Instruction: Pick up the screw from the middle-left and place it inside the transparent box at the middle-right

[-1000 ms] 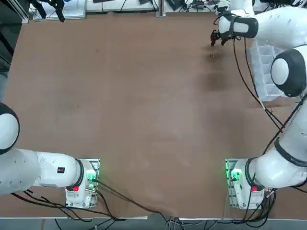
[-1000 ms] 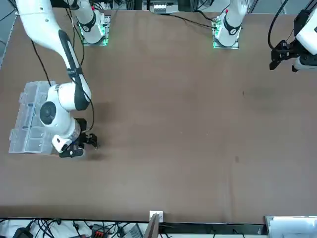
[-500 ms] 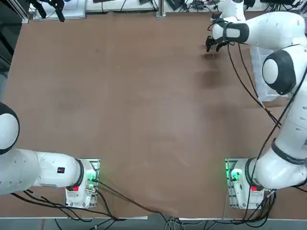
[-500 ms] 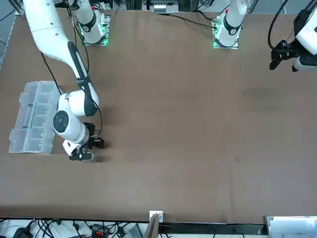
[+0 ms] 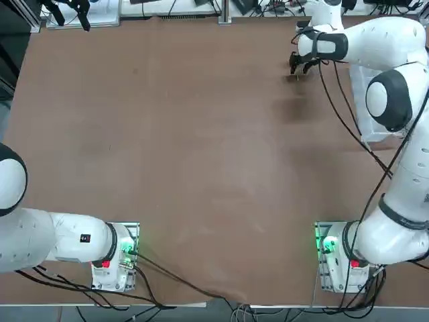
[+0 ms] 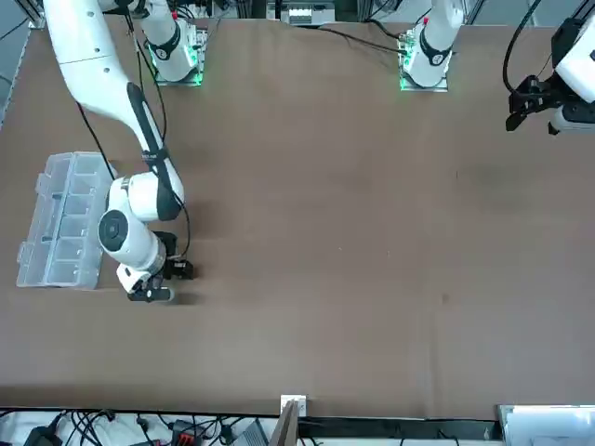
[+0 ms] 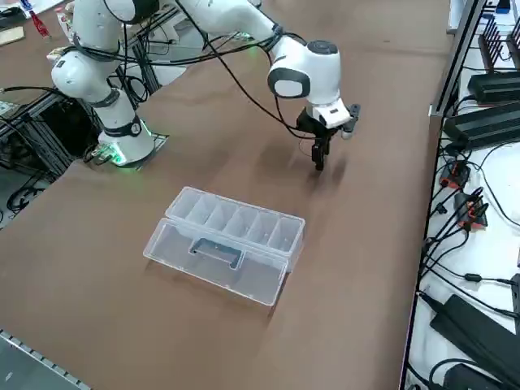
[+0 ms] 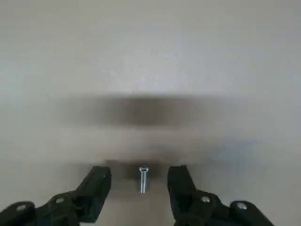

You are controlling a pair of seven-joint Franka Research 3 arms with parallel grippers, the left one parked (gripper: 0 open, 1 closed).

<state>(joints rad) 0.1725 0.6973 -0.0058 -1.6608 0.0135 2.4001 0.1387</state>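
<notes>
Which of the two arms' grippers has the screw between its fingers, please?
The right gripper, the one near the transparent box: its fingers stand open on either side of the screw.

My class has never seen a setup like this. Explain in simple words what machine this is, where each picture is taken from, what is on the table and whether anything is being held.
This is a pair of robot arms at a brown table; the right one is at work. One camera looks straight down, one faces the robot from across the table, one looks down from its right side, and one rides on the right wrist.

On the table lie a clear plastic box with small compartments and a tiny metal screw. The right gripper is over the table, its two black fingers open with the screw showing between them. Nothing is held.
</notes>
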